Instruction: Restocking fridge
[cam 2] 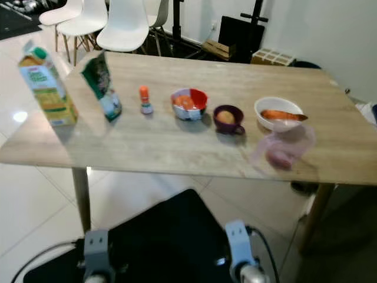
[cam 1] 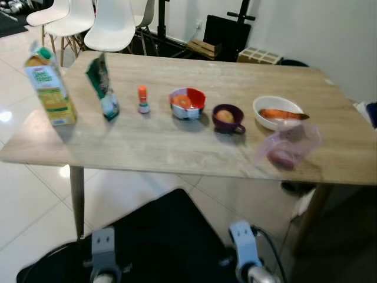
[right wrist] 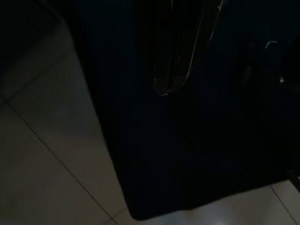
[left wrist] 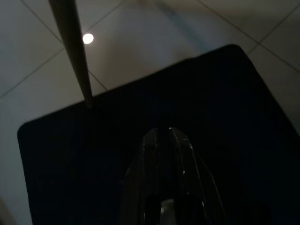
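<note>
The left gripper [left wrist: 164, 133] hangs low over a black mat [left wrist: 140, 117], its two fingers slightly apart and holding nothing; a thin table leg [left wrist: 72, 51] comes down to the mat's edge beside it. The right gripper [right wrist: 171, 86] also hangs over the mat, in deep shade, and I cannot tell how its fingers stand. In the head views both wrists sit at the bottom edge, left arm [cam 1: 103, 256] and right arm [cam 1: 244, 253], below the near edge of the table [cam 1: 177, 150] and well apart from everything on it.

The table is light wood on a pale tiled floor [cam 1: 23, 194]. The goods stand in a rough row across it. Farthest to the robot's left is a juice carton [cam 1: 50, 87], upright, near the table's left end. Next is a green packet [cam 1: 103, 87], standing and leaning. Then a small bottle [cam 1: 142, 100] with an orange cap, upright. Then a red bowl [cam 1: 188, 103] with something orange inside. Just beside that is a dark purple cup [cam 1: 228, 119] holding a round tan item. Then a white bowl [cam 1: 277, 112] with a long orange piece lying across it. Nearest the table's front edge, in front of the white bowl, lies a see-through pink jug with something reddish in it.

White chairs [cam 1: 112, 23] stand beyond the table's far left corner.
</note>
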Robot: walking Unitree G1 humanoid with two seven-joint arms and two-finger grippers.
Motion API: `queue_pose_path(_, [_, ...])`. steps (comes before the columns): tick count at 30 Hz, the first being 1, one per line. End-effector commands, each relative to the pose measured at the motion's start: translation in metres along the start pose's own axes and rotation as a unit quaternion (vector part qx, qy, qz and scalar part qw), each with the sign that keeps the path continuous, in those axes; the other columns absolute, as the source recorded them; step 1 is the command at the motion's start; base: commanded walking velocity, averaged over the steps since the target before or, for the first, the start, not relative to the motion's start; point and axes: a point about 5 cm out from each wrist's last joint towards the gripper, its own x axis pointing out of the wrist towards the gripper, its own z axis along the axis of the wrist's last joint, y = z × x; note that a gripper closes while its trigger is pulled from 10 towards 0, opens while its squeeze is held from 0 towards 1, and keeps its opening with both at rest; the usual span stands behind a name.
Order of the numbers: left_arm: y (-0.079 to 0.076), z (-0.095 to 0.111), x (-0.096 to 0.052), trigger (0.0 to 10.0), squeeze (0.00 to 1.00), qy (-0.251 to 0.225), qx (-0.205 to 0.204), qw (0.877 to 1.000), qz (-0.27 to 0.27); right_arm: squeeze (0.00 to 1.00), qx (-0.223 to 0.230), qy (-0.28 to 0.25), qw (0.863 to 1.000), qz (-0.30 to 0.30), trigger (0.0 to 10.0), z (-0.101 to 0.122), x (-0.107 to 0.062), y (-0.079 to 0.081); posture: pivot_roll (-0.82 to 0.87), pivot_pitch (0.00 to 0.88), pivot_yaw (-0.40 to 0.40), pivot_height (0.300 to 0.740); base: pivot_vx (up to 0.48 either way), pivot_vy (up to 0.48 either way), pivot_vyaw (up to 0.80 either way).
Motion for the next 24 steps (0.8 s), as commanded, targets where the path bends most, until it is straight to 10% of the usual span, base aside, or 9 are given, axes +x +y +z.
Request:
queue_pose_path(1, [-0.001, -0.0025, -0.0009, 10.0, 0.0, 0.008, 0.0, 1.0, -0.003, 0.0, 0.004, 0.002, 1.0, -0.003, 10.0, -0.0015, -0.0002, 0.0011, -0.04, 0.088, -0.051, 0.74, 0.0, 0.0, 0.0])
queue_pose_path(24, [0.0008, -0.0043, -0.0029, 10.0, 0.0, 0.004, 0.026, 0.999, -0.02, 0.0, 0.002, 0.003, 1.0, -0.002, 10.0, -0.0028, -0.0006, 0.0026, -0.04, 0.091, -0.046, 0.74, 0.0, -0.063, 0.0])
